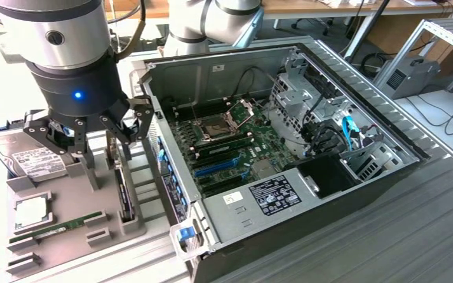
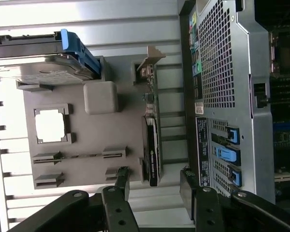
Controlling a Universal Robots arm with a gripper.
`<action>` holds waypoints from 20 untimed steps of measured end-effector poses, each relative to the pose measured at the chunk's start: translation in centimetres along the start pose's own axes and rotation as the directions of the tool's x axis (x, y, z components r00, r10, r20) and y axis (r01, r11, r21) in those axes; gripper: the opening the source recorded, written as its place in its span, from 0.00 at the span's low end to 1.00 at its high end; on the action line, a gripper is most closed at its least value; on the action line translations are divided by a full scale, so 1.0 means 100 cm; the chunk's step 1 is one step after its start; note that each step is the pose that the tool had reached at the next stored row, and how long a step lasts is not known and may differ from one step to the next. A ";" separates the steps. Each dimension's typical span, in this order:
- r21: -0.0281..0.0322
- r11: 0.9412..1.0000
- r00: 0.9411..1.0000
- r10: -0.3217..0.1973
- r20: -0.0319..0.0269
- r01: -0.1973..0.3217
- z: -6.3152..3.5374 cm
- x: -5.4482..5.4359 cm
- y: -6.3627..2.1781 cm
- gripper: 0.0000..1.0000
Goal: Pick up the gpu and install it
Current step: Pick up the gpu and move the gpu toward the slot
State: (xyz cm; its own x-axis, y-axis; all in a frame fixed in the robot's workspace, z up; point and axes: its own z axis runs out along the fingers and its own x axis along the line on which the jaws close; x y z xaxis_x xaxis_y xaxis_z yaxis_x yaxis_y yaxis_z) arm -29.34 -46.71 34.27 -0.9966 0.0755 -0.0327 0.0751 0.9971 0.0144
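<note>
Exterior view: the black pincer hangs over a grey tray on the exterior view's left. Its two fingers are spread wide apart and there is nothing in them. The gpu stands on its thin edge in a slot along the side of the tray that is nearest the computer case. The pincer is over one end of the card. I cannot tell if a finger touches it.

On the same tray, a hard drive with a white label sits at the far end. A square silver chip lies in a little frame. A thin green memory stick lies near it.

The computer case lies open beside the tray, on the exterior view's right. Its green motherboard is inside.

From the wrist view, the pincer looks down the length of the gpu. One finger is on each side of the card's line. The tray, the hard drive and the chip are on one side of the card, and the case is on the other.
</note>
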 end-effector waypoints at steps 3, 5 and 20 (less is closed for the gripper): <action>0.000 1.000 1.000 0.000 0.000 0.000 0.0031 0.000 0.0001 0.55; 0.000 1.000 1.000 0.000 0.000 0.000 0.0038 0.000 0.0001 0.55; 0.002 1.000 1.000 -0.010 0.000 0.010 0.0091 0.000 0.0092 0.55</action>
State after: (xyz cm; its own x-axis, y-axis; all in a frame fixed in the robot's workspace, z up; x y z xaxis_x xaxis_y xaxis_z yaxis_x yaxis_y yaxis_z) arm -29.26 -45.78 33.37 -0.9973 0.0651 -0.0328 0.0647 0.9978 0.0125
